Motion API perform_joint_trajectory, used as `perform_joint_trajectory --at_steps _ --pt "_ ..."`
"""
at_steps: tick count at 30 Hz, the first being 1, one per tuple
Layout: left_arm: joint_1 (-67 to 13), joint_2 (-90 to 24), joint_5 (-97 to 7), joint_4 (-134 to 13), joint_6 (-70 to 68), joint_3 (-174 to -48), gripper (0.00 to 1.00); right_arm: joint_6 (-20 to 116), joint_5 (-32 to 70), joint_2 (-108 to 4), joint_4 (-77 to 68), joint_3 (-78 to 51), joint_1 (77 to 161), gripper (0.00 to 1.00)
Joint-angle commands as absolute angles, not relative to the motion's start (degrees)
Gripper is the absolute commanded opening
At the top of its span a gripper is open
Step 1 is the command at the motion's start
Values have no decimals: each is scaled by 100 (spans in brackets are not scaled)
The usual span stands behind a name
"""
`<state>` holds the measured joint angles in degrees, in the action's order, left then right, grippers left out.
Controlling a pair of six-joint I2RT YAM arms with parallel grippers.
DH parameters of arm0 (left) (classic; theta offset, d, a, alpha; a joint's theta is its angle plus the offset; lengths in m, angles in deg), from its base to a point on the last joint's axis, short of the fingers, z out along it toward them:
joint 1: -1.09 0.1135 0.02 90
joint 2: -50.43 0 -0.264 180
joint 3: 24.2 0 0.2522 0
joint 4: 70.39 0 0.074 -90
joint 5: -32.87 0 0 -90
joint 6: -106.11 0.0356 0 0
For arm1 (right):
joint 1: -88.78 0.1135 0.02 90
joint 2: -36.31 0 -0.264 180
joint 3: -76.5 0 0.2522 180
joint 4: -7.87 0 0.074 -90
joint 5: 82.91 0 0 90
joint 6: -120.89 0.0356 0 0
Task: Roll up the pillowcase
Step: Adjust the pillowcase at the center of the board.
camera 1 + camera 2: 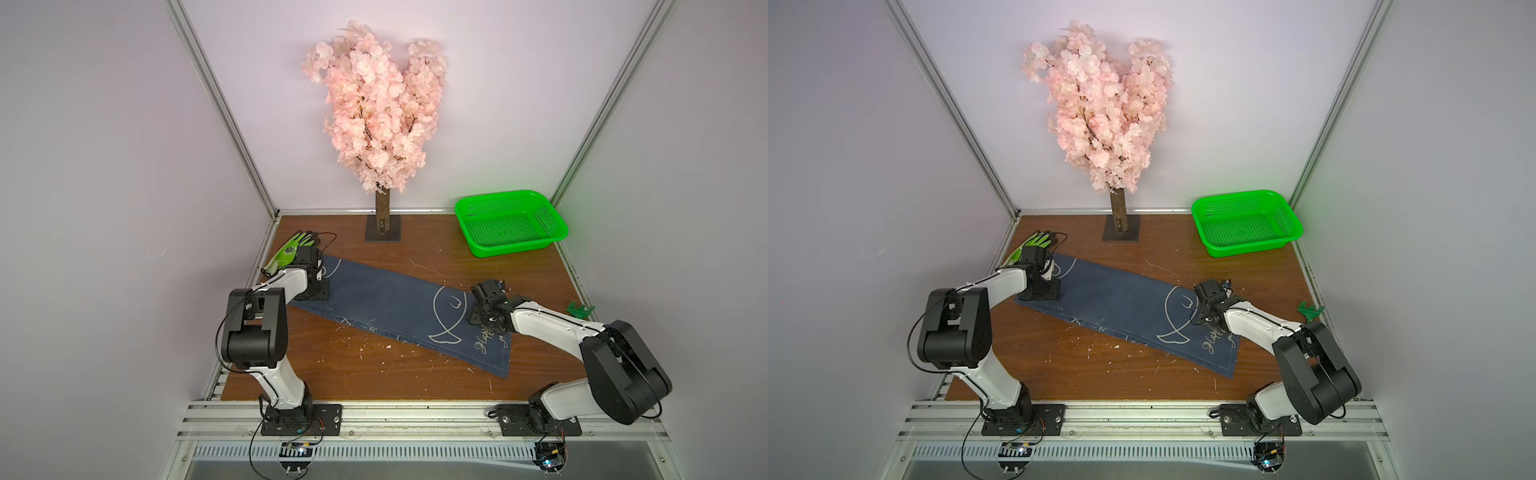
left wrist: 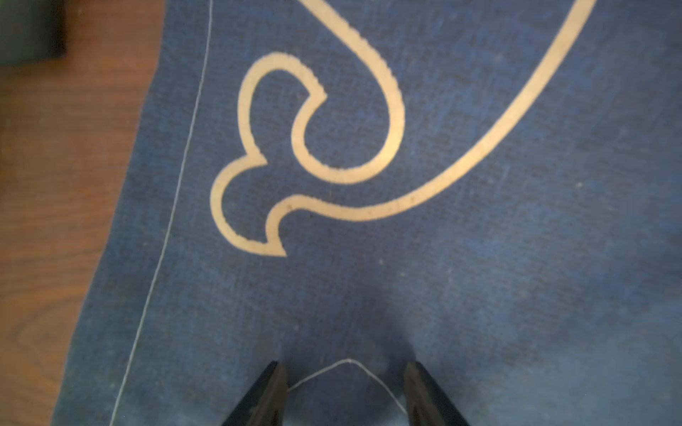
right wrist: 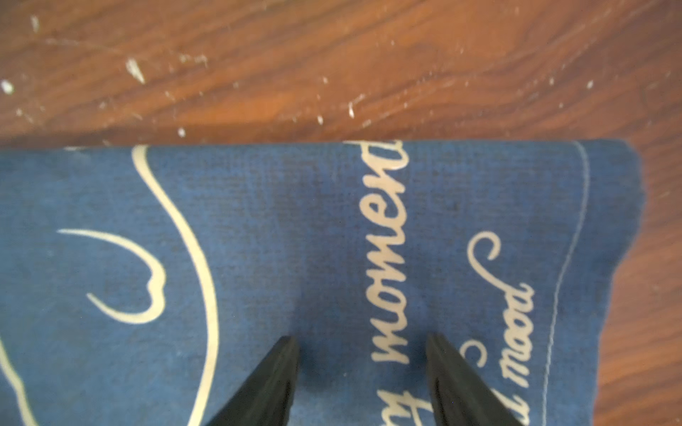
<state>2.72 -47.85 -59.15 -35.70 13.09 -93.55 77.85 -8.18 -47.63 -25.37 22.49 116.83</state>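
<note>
In both top views the pillowcase lies flat on the desk in front of the tree, set slantwise, with one short end nearer the tree than the other. The left arm reaches over the nearer end and the right arm over the farther one. From up here we cannot make out the fingers of either. A green glove lies just beside the nearer end.

In the left wrist view the left fingers stand apart, tips down on the cloth. A loose white thread arches between them, and the cloth there is not yet pinched.

In the right wrist view the right fingers also stand apart, astride the white lettering close to the hem. We judge that their tips touch the cloth.

We judge the pillowcase light, thin and limp. It will not keep a shape by itself, and it may slide on the smooth wood. We would take it at a short end, near both corners, catching every layer together. The roll then needs even tension, or it will skew and loosen.
</note>
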Motion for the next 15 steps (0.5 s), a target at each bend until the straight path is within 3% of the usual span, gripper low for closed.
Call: perform_joint_trajectory --at_steps 1,11,15 --pt "128 -4604 -6385 -2972 1080 -9016 56 7484 -804 -5288 -2351 1998 11680 61" --pt "-187 -4075 -6674 -2323 454 -9073 57 6209 -1123 -7112 -2221 171 11673 62" --pt "-199 -3305 -6631 -2298 429 -9141 58 5806 -889 -7745 -2022 -503 11690 61"
